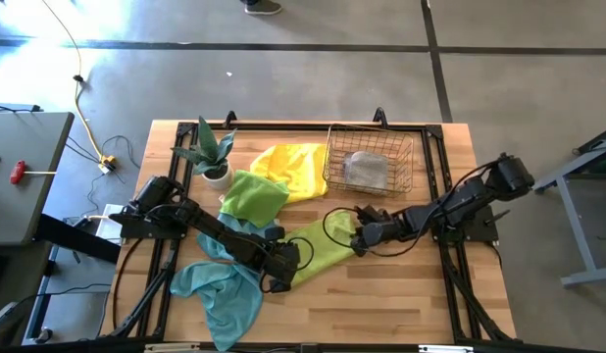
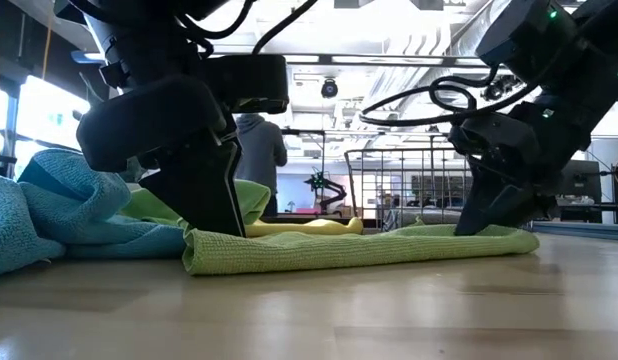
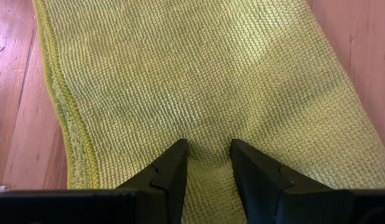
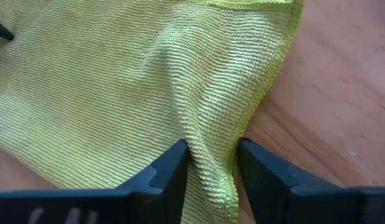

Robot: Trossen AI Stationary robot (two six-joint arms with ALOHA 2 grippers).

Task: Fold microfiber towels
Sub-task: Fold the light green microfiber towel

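A lime green microfiber towel (image 1: 321, 247) lies stretched out across the table's middle, flat on the wood (image 2: 359, 248). My left gripper (image 1: 283, 269) stands on its left end and my right gripper (image 1: 360, 239) on its right end, both slanting down, neither shut on the cloth. A teal towel (image 1: 223, 290) lies crumpled at the near left. A second green towel (image 1: 254, 193) and a yellow one (image 1: 293, 167) lie farther back. A grey towel (image 1: 367, 169) rests in the wire basket. My left gripper (image 3: 208, 149) comes slanting down from the table's left onto the lime towel's left end, a little in from its hemmed edge (image 3: 61, 106). A low ridge of cloth (image 3: 208, 134) sits between the two fingertips. The towel stays flat on the table. My right gripper (image 4: 212, 149) is closing on a raised fold of the lime towel (image 4: 208, 118) between its two fingers, close to the towel's right edge (image 4: 267, 81) and near a corner. The fingers slant down from the table's right. The cloth around the fold lies on the wood.
A small potted plant (image 1: 213, 155) stands at the far left of the table. The wire mesh basket (image 1: 370, 162) stands at the far middle. Bare wood lies along the near edge (image 1: 381, 314) and at the far right corner.
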